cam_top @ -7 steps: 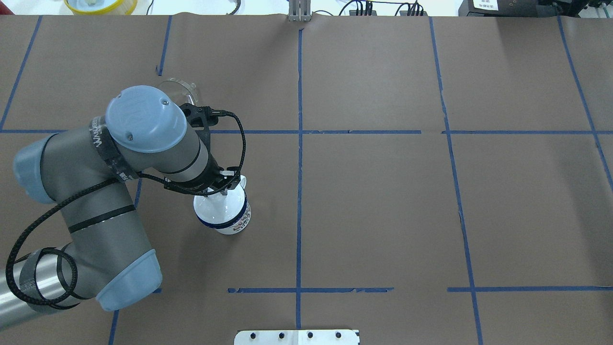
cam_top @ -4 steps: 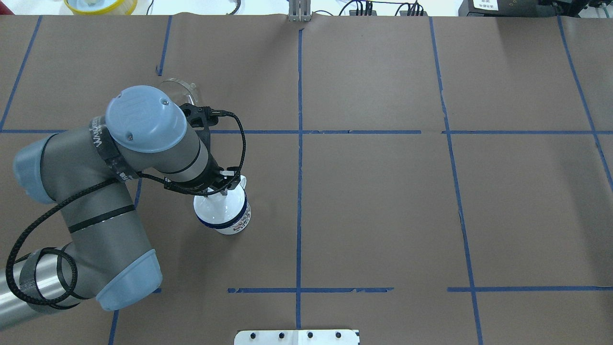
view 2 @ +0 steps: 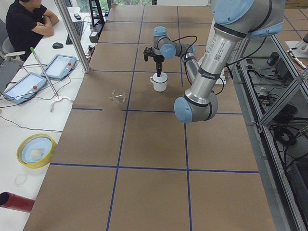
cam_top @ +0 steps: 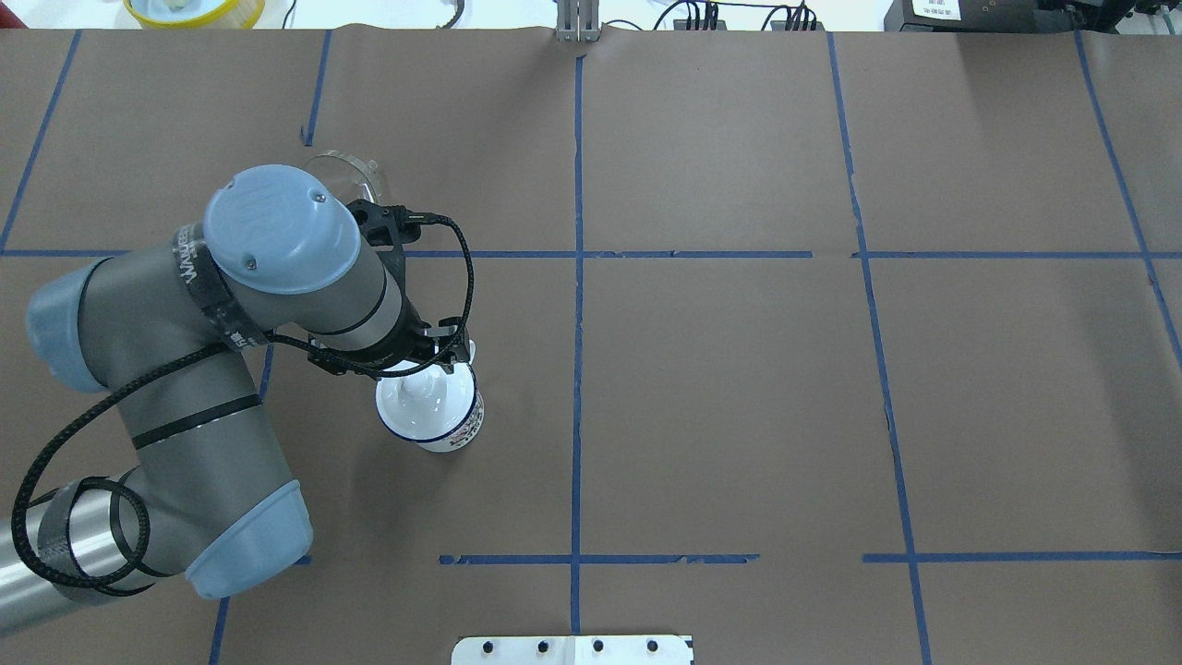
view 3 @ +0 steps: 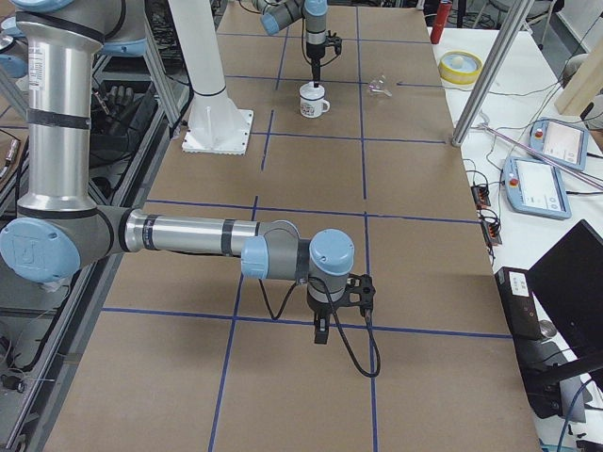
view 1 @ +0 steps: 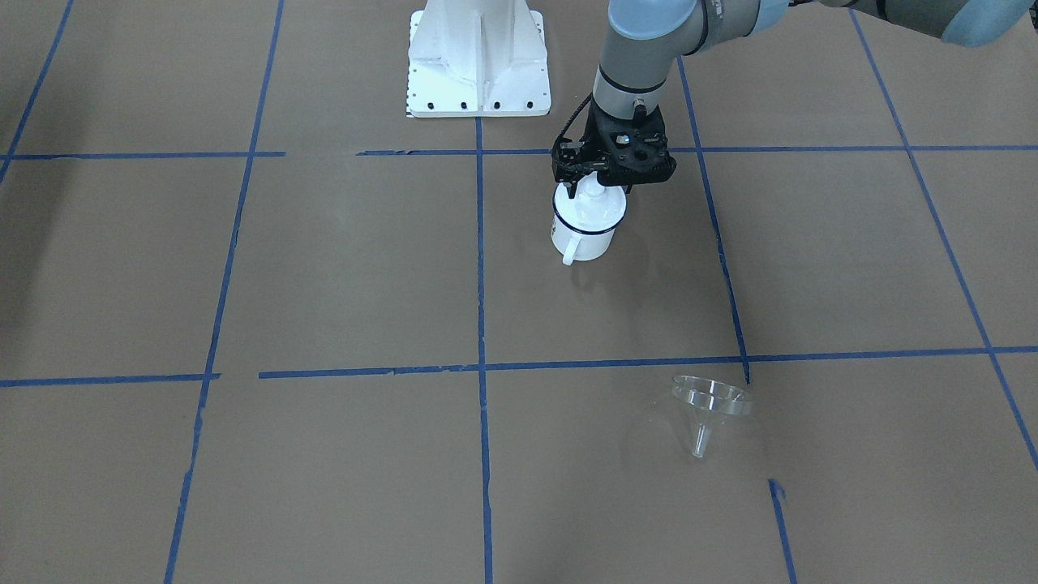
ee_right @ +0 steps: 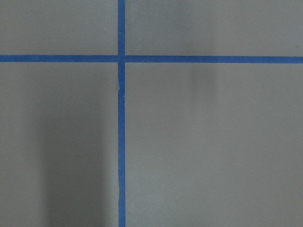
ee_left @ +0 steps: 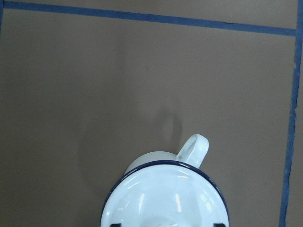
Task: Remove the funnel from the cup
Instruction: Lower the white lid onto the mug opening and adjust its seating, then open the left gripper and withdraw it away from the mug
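The clear funnel (view 1: pixel 709 405) lies on the brown table, apart from the cup; it also shows in the overhead view (cam_top: pixel 346 174), half hidden behind my left arm. The white cup (view 1: pixel 585 239) with a blue rim stands upright, its handle (ee_left: pixel 193 149) pointing away from the robot's base. A white lid with a knob (view 1: pixel 590 203) sits on it. My left gripper (view 1: pixel 596 180) hangs just above the lid, jaws spread to either side of the knob. My right gripper (view 3: pixel 320 330) hangs over bare table far off; I cannot tell whether it is open.
The robot's white base (view 1: pixel 478 57) stands behind the cup. Blue tape lines (cam_top: pixel 577 369) divide the brown table cover. A yellow dish (view 2: pixel 33 149) and tablets (view 2: pixel 57 65) lie on the side bench, where a person sits.
My left gripper has risen slightly off the lid and its fingers have spread. The lid has shifted slightly; the cup and funnel have not moved.
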Tool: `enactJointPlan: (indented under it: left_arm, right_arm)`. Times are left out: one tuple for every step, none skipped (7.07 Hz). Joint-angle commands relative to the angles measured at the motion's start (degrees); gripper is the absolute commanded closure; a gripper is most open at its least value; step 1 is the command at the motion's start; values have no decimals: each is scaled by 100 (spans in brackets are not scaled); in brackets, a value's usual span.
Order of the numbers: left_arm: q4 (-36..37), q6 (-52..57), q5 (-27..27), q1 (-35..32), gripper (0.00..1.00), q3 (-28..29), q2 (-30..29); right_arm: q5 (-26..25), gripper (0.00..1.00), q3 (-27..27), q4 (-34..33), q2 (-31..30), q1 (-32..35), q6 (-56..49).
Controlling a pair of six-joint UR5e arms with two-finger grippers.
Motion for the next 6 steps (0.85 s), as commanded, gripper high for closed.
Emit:
enactJointPlan:
  left_arm:
    - [0,7,8,0,0,-17,0]
    - [0,7,9,-44,0,-69,0]
    - [-17,16,9,-279,0,-87,-26]
    - [-244,25,26,-473,0,-114,-9]
    - [-577,77,17,-744,0,-97,17]
    - [-911,661,-35,-1182,0,-62,252]
  right_arm:
    - [0,0,0,0,0,0,0]
    - [0,0,0,0,0,0,0]
    - [0,0,0,0,0,0,0]
    - [0,0,0,0,0,0,0]
    - [0,0,0,0,0,0,0]
    - [0,0,0,0,0,0,0]
